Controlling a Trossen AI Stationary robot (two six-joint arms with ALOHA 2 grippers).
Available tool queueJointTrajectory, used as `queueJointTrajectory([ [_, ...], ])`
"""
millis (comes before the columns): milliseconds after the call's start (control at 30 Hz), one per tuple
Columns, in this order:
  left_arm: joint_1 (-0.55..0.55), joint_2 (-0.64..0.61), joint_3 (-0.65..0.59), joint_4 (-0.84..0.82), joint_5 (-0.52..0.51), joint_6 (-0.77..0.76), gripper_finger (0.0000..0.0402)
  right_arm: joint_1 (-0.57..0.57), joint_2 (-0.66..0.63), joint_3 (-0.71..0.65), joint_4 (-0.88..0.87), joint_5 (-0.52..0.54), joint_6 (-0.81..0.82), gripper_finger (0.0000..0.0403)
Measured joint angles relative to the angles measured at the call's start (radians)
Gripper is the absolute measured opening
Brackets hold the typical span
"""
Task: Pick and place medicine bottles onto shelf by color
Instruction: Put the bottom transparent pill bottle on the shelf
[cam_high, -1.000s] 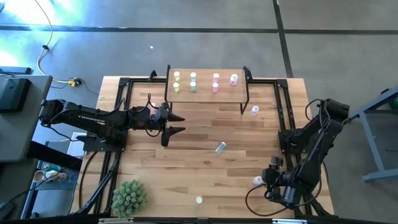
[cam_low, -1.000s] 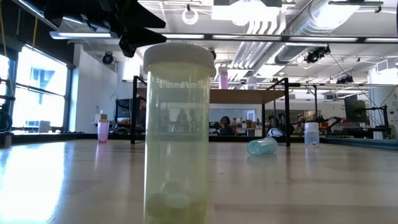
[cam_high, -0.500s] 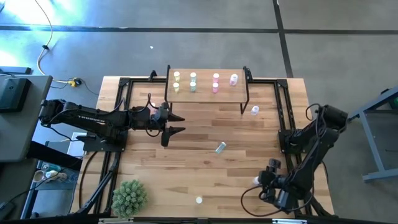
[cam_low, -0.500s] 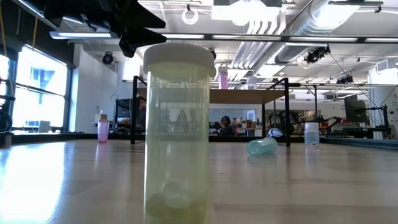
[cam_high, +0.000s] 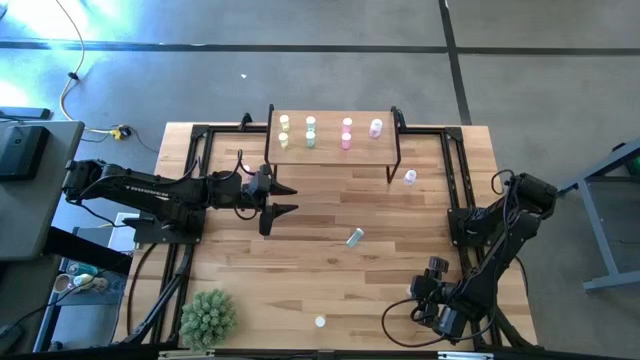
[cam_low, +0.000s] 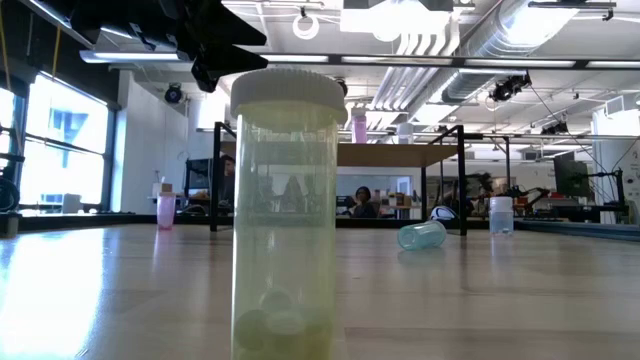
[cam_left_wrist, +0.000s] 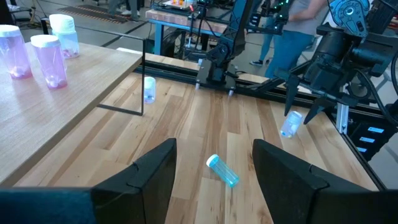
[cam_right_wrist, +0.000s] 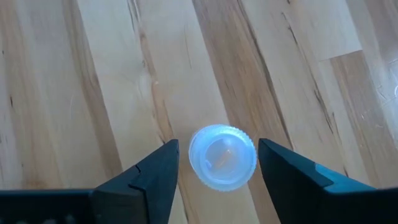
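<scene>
Medicine bottles (cam_high: 310, 131): seven stand on the shelf (cam_high: 330, 150).
High view: right tool (cam_high: 418, 296) has lowered over an upright bottle; grasp pending.
Low view: yellow bottle (cam_low: 285, 215) holds pale tablets.
Left wrist: left tool (cam_left_wrist: 214, 174) wide, empty.
Right wrist: fingers (cam_right_wrist: 152, 177) flank a capped bottle (cam_right_wrist: 222, 157), grip uncertain.

Looks like a robotics lab in a big open industrial space. The low view shows exposed silver ducts (cam_low: 500, 40) and pipes under a bare ceiling, tall windows (cam_low: 60, 150) on one side, and benches loaded with gear, with a person (cam_low: 361, 200) sitting far back. From above, there's a polished concrete floor (cam_high: 300, 60) with loose cables, and two black arms bolted to a wood-plank surface (cam_high: 320, 280) on a black frame.
</scene>
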Motion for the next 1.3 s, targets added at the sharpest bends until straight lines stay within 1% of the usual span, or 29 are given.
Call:
queueJointTrajectory([
  [467,0.0,0.0,0.0,-0.004,0.0,0.0,0.0202,-0.013,0.0,0.001,0.0,-0.003,0.0,0.012],
  [533,0.0,0.0,0.0,-0.004,-0.006,0.0,0.0202,-0.013,0.0,0.001,0.0,-0.003,0.002,0.0118],
  [700,0.0,0.0,0.0,-0.003,-0.069,0.0,0.0202,-0.018,-0.007,0.001,0.033,-0.003,0.025,0.0123],
  [767,0.0,0.0,0.0,-0.003,-0.095,0.0,0.0202,-0.029,-0.013,0.001,0.059,-0.003,0.025,0.0122],
  [867,0.0,0.0,0.0,-0.003,-0.102,0.0,0.0202,-0.059,-0.015,0.001,0.094,0.001,0.012,0.012],
  [967,0.0,0.0,0.0,-0.003,-0.101,0.0,0.0202,-0.1,-0.016,0.001,0.142,0.003,-0.035,0.012],
  [1167,0.0,0.0,0.0,-0.003,-0.101,0.0,0.0202,-0.204,-0.017,0.001,0.261,0.043,-0.215,0.012],
  [1300,0.0,0.0,0.0,-0.003,-0.101,0.0,0.0202,-0.287,-0.038,0.001,0.334,0.056,-0.3,0.012],
])
